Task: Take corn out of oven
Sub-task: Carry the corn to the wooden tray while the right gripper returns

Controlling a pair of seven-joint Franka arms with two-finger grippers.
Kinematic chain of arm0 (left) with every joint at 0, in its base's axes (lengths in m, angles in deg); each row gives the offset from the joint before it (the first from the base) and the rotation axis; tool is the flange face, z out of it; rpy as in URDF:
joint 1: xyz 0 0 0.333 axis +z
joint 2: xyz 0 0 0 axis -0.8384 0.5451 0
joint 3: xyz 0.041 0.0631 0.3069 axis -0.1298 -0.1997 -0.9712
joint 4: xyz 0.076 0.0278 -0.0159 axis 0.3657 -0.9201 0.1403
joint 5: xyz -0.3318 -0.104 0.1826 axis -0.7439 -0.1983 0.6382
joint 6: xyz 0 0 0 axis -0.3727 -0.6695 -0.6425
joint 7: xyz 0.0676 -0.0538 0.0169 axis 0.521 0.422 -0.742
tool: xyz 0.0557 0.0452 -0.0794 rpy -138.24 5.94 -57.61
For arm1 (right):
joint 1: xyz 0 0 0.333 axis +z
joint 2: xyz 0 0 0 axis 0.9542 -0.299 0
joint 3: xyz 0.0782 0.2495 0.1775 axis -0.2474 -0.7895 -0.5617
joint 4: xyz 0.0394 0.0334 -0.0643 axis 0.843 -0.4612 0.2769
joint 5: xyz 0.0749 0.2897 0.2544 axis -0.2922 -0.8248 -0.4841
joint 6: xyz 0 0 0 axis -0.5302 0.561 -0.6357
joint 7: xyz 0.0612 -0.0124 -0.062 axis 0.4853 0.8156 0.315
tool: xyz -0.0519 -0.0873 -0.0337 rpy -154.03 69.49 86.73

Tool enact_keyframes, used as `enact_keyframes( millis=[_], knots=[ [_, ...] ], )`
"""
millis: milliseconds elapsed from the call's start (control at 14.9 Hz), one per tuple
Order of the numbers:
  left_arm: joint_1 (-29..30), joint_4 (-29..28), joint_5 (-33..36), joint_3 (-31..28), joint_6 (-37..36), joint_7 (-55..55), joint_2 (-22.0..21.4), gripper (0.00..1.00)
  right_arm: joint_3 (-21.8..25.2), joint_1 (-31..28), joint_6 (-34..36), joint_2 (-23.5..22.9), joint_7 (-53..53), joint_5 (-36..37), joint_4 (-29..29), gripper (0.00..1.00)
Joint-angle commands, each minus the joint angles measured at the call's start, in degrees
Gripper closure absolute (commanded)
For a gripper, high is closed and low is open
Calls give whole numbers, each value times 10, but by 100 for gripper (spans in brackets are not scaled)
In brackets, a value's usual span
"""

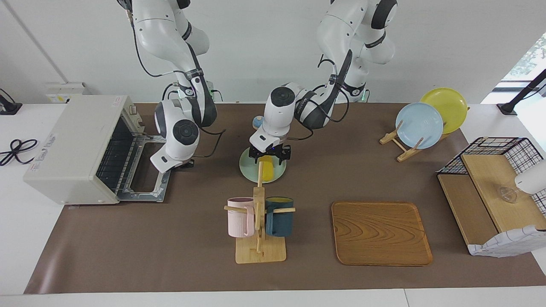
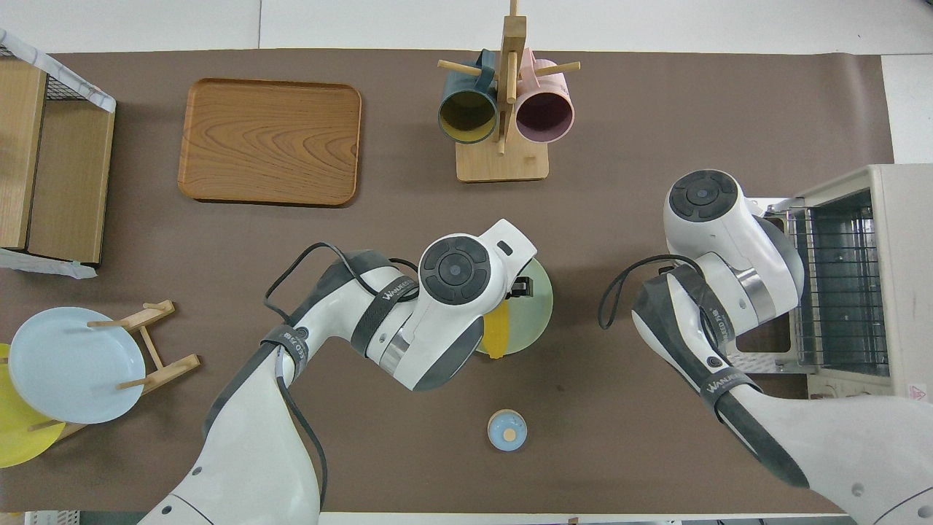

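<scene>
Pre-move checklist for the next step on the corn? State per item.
1. Corn out of the oven, lying on the green plate: ok.
2. Left gripper over the corn, open: ok.
3. Left gripper touching the corn: cannot tell.
4. Right gripper shut, by the oven door, apart from the plate: ok.
5. Oven door down, no corn seen on the wire rack: ok.
</scene>
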Motion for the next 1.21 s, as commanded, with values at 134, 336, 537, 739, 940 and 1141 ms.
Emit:
enact_keyframes(
  millis=[134,336,537,739,940,1141],
  knots=[
    [-14,-20,7,-10,33,-55,0,0,-7,-33,20,33,67,36,-1,99],
    [-14,-22,7,-10,34,-56,0,10,-7,-56,61,78,107,36,5,98],
    [-14,-20,6,-10,27,-56,0,70,-7,-94,67,107,170,31,9,97],
    [-13,-2,6,-12,0,-63,0,100,-7,-112,78,125,185,29,10,88],
    [-1,41,5,-17,-52,-60,-6,100,-6,-114,116,148,210,26,25,85],
    [56,125,9,-35,-147,-44,-13,100,-5,-152,115,153,284,-21,39,75]
  ],
)
